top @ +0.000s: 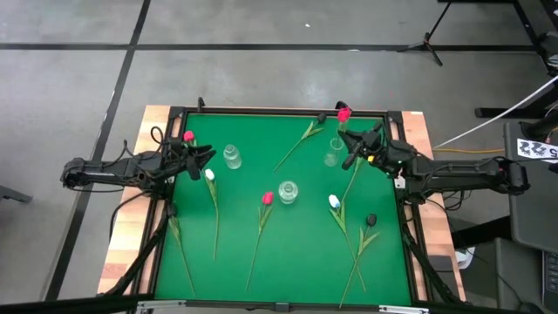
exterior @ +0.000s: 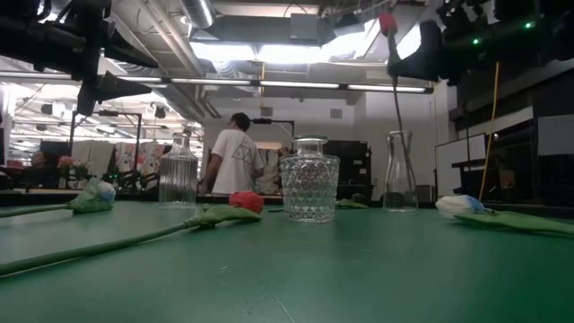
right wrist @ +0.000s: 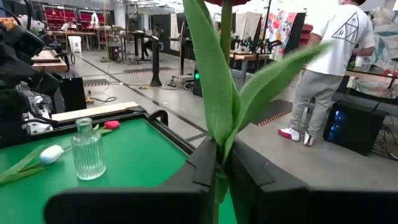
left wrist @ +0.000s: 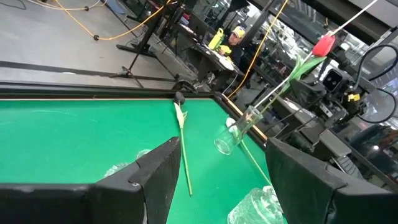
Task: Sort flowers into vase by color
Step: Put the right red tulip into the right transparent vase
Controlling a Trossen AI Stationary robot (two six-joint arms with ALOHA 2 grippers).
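My right gripper (top: 350, 150) is raised by the table's far right corner, shut on a red tulip (top: 344, 113). Its stem runs down toward the tall clear vase (exterior: 401, 170); I cannot tell whether its end is inside. My left gripper (left wrist: 222, 158) hovers open at the left side, near a ribbed bottle vase (top: 232, 157). A round jar vase (top: 289, 192) stands mid-table. Lying flat are a red tulip (top: 268, 199), white ones (top: 209, 174) (top: 334, 202), dark ones (top: 321, 116) (top: 371, 219) and a red head (top: 188, 137) beside the left arm. My right gripper pinches the red tulip's green stem (right wrist: 221, 177) between its two fingers, just below where the leaves (right wrist: 214, 93) branch off. The fingers lie across the stem. The tulip stands nearly upright and lifted, head (exterior: 387, 22) above the fingers, and the lower stem hangs down to the tall vase.
A black frame (top: 279, 111) rims the green mat, with wooden table edges outside it. Stems lie spread over the near half of the mat. A person (exterior: 235, 161) in a white shirt stands in the room beyond the far edge.
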